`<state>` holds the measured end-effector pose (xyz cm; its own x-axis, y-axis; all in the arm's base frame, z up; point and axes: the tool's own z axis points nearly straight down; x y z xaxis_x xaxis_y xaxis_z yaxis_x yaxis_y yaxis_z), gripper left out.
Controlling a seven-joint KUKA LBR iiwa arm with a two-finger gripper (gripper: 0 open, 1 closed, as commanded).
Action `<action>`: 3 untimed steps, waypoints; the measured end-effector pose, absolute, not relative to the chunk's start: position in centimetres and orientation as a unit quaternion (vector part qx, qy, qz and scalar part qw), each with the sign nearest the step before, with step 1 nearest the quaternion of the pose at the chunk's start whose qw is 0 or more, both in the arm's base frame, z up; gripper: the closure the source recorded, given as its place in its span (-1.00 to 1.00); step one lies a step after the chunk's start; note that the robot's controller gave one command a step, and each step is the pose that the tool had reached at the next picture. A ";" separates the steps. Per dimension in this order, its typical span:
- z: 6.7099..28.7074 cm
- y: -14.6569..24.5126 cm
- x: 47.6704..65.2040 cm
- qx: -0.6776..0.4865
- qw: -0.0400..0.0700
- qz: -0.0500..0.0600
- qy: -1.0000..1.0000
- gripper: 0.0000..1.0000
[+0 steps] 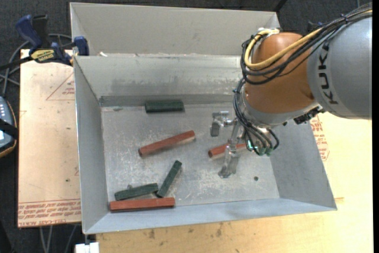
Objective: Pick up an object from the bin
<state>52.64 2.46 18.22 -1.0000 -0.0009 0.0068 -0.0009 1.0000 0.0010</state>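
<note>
The short red-brown block (217, 152) is lying on the floor of the grey bin (89, 139), right of centre in the frame, its long axis tilting slightly up towards the right. I am seeing the gripper (224, 146) sitting directly over this block with its two metal fingers spread wide: one fingertip (220, 122) is showing just above the block in the frame, the other (227, 167) just below it, so the block is lying in the gap between them. Neither finger appears to be pressing on the block; I am recording the hand as wide open and gripping nothing. The block's right end is passing under the wrist hardware and I cannot tell how far it runs. Above the fingers, the orange wrist cover (278, 80) and its looped cables are occupying the upper right of the frame. Moving outward, a longer red-brown bar (167, 143) is lying near the centre, well apart from the gripper. A dark green bar (164, 106) is resting near the bin's far wall, upper centre. At lower left, a tilted dark green bar (169, 178), a second dark green bar (136, 192) and a red-brown bar (142, 204) are lying close together beside the near wall.
</note>
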 end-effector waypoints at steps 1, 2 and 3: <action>9.0 -3.8 56.3 -0.027 0.002 0.000 -1.000 -1.00; 7.0 -5.9 61.4 0.140 -0.002 0.000 -0.990 -1.00; 7.1 -5.9 61.4 0.140 -0.002 0.000 -0.990 1.00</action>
